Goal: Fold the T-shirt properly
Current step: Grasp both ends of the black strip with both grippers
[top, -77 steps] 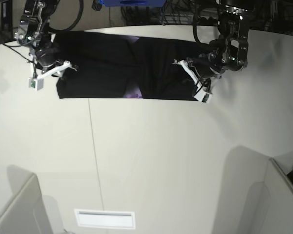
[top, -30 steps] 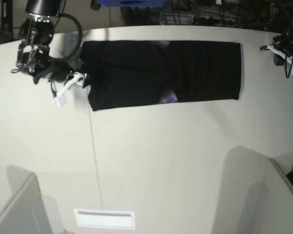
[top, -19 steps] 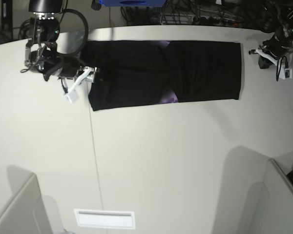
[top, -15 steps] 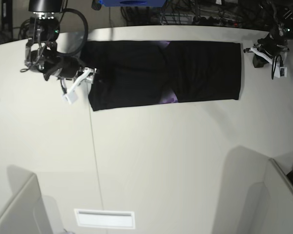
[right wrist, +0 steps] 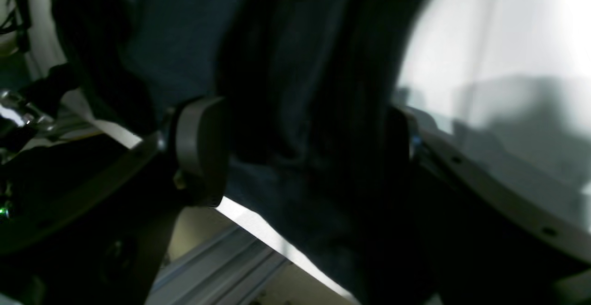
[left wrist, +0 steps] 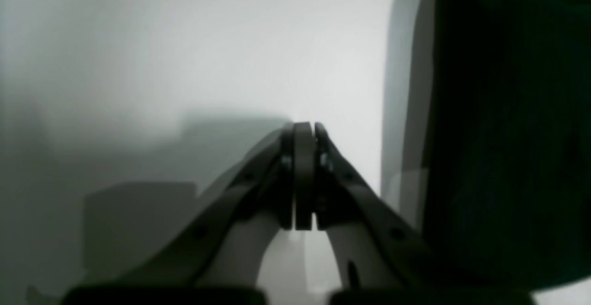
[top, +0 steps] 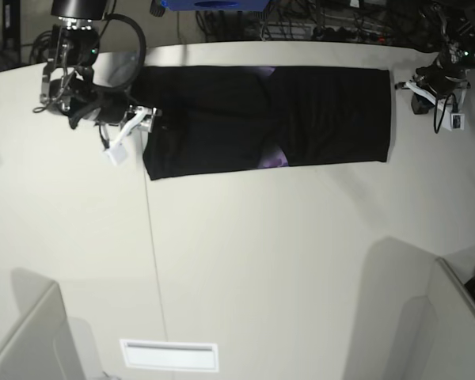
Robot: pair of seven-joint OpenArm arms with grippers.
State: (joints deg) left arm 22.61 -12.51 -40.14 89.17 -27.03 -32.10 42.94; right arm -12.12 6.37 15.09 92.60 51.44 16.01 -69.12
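Base view first: one T-shirt (top: 269,116), black, lying as a long flat band across the far side of the white table (top: 261,261), with a couple of small purple bits of print peeking out near the middle. No brand or lettering I can read anywhere. Two arms in shot. The right gripper (top: 137,129) is at the shirt's left end, right on the edge of the cloth. The left gripper (top: 437,93) sits just off the shirt's other end, over bare table, not touching it.

Left wrist view: the left gripper (left wrist: 303,129) has its two fingers pressed flat together with nothing between them. The T-shirt (left wrist: 508,134) fills the right side as a dark slab, beside the fingers, apart from them.

Right wrist view: the right gripper (right wrist: 304,152) is spread wide, and the T-shirt (right wrist: 295,88) edge runs between its two fingers. Blurry, so I can't tell if the pads actually touch the fabric.
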